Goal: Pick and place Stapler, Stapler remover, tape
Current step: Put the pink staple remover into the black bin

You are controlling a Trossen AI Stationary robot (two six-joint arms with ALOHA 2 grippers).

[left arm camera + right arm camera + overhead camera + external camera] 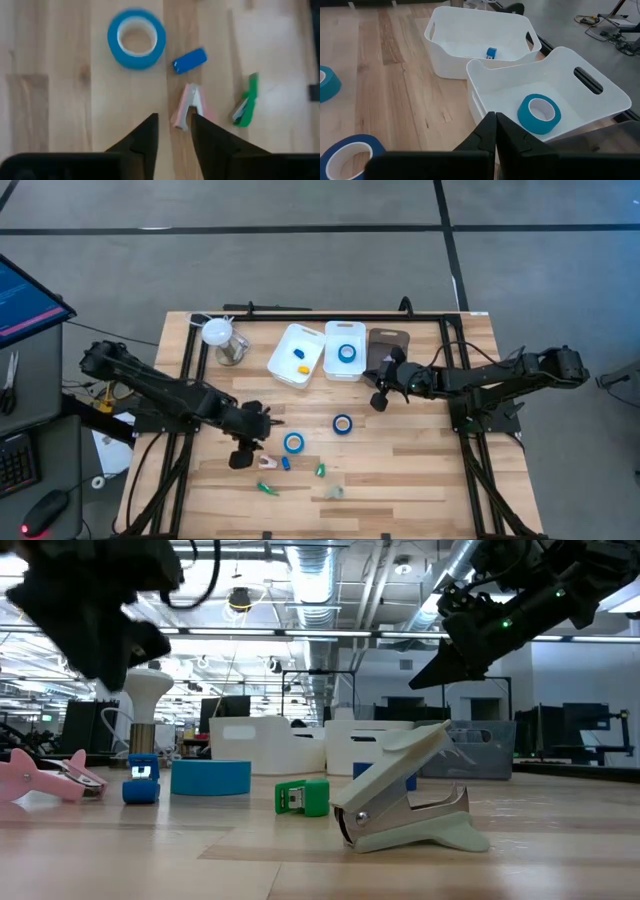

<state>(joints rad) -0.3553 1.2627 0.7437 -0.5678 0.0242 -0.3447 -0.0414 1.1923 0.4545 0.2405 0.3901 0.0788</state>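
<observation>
Two blue tape rolls lie flat on the table [293, 442] [343, 424]; a third lies in the right white bin [538, 113]. Near them are a pink staple remover [189, 106], a small blue stapler [190, 60], a green stapler [246, 102] and a pale staple remover [410, 795]. My left gripper [174, 132] is open and hovers above the table, its fingertips just short of the pink staple remover. My right gripper [495, 132] is shut and empty, raised beside the near wall of the bin that holds the tape.
Two white bins stand side by side at the far edge; the left one [296, 355] holds a yellow and a blue piece. A dark tray [388, 342] sits to their right and a white lamp-like object [220, 335] to their left. Another green piece [265, 488] lies near the near edge.
</observation>
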